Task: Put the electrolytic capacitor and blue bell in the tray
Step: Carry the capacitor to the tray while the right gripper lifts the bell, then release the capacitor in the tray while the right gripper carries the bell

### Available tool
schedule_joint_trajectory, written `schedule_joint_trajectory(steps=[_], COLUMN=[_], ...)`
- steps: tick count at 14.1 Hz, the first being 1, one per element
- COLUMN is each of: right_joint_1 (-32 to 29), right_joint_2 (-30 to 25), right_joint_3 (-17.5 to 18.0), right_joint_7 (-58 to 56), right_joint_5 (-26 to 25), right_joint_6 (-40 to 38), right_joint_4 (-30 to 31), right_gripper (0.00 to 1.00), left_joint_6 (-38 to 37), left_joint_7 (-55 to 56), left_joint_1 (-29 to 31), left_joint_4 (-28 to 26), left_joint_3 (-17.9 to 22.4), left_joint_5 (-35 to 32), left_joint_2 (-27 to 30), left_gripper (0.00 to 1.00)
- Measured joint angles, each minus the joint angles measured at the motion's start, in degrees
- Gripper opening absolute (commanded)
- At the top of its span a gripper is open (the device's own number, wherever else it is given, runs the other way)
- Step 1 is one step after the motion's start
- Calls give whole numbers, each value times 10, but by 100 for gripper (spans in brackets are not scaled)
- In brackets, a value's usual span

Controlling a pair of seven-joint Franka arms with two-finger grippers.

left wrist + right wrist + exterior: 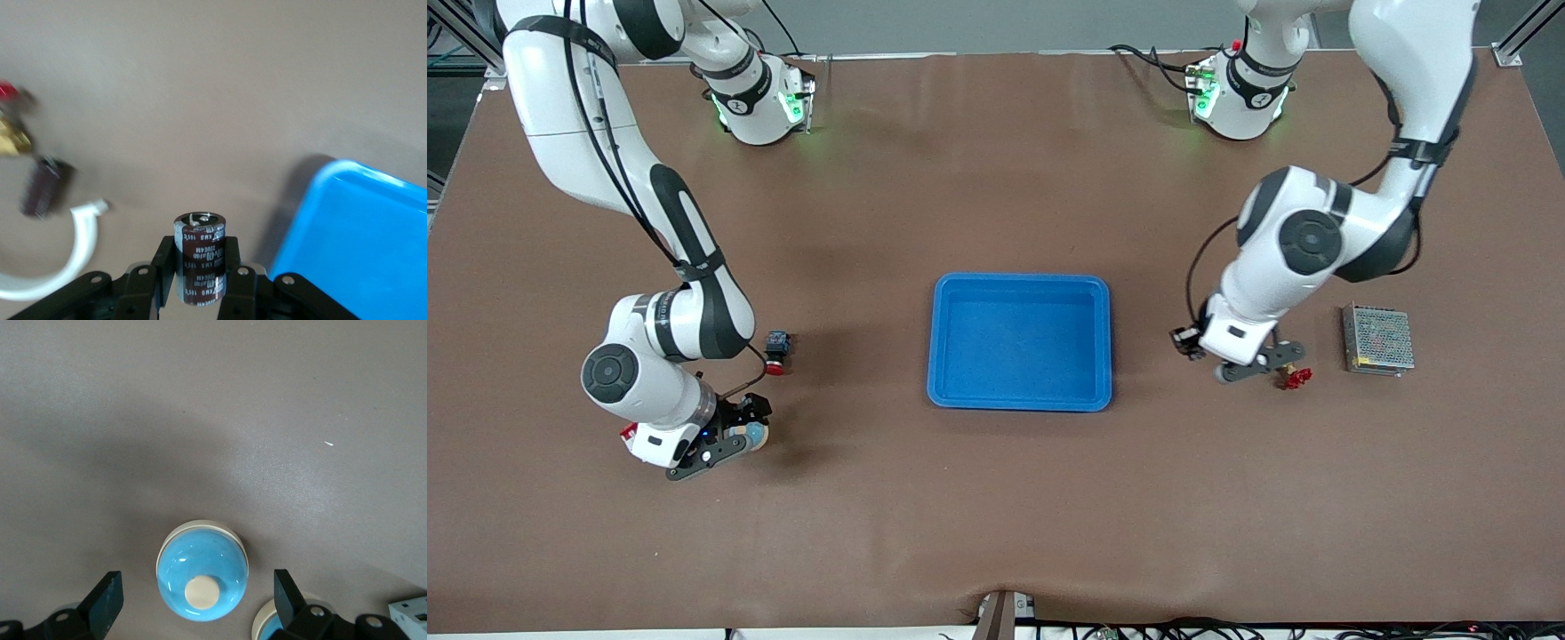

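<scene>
Bimanual sorting scene on a brown table (pixel 996 533), read from the right arm's end to the left arm's end. At the right arm's end, the right gripper (pixel 734 442) is lowered over the blue bell (pixel 202 572), which rests dome-up on the table. The jaws are spread wide, one finger (pixel 107 603) to each side of the dome and neither touching it, an arrangement judged to prepare a grasp across the round body. A small blue-and-red part (pixel 776 349) lies near this arm, farther from the front camera than the bell, and is left untouched. In the middle of the table the tray (pixel 1020 396) is seen empty, so neither placement has been completed. Toward the left arm's end, the left gripper (pixel 1263 364) is closed on the electrolytic capacitor (pixel 200 257). The dark can is pinched upright between the fingertips (pixel 165 257), terminal face up, probably so that it can be set down standing. It is clear of the table. The tray's corner lies near this gripper, so a short carry is judged to remain. A red-and-brass fitting (pixel 1294 378) sits just beside the gripper, and a metal mesh box (pixel 1378 338) lies closer to the table's end; both are taken for distractors.
</scene>
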State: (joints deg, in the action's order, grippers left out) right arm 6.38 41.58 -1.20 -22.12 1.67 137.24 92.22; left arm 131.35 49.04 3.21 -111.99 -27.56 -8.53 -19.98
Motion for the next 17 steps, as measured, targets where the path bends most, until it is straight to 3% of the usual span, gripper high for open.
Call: schedule_joint_trajectory(steps=[6, 11, 17], right_joint_1=[0, -2, -2], right_joint_2=[18, 25, 25], right_joint_3=[-1, -3, -3], right_joint_7=[0, 0, 0], right_joint_5=[0, 0, 0], right_joint_6=[26, 33, 34], right_joint_4=[0, 0, -1], right_gripper=[100, 100, 66], left_joint_6=[1, 2, 21], left_joint_7=[203, 317, 356], left_joint_1=[-104, -134, -150], left_joint_4=[29, 36, 38], left_joint_3=[0, 0, 0], left_joint_5=[0, -49, -62], left_joint_2=[-45, -95, -145], left_gripper=[0, 0, 0])
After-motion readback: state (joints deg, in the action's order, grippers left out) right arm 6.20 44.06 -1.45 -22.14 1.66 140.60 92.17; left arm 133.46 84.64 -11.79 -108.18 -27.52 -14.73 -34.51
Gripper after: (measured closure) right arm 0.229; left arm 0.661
